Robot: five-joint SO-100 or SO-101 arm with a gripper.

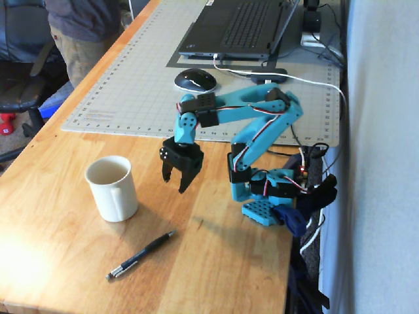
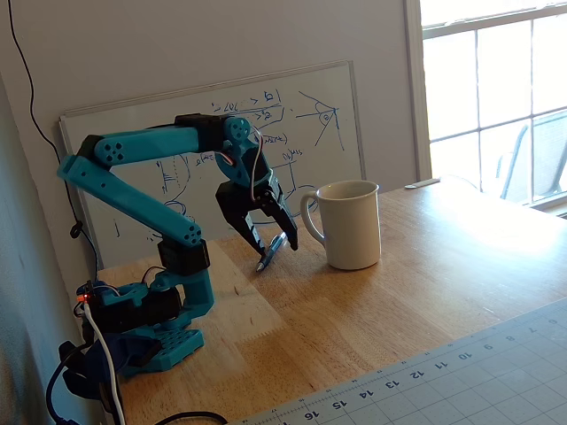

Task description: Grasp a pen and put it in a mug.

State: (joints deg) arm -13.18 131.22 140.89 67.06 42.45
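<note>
The dark pen lies flat on the wooden table near its front edge, silvery end to the lower left. The cream-white mug stands upright and empty to the upper left of the pen, handle toward the camera. My gripper hangs open and empty above the table, right of the mug and above and behind the pen, fingers pointing down. In a fixed view from the other side, the gripper is left of the mug, and the pen shows on the table behind the open fingers.
A grey cutting mat carries a black mouse and a laptop. The arm's base is clamped at the table's right edge. A person stands at the far left. A whiteboard leans on the wall.
</note>
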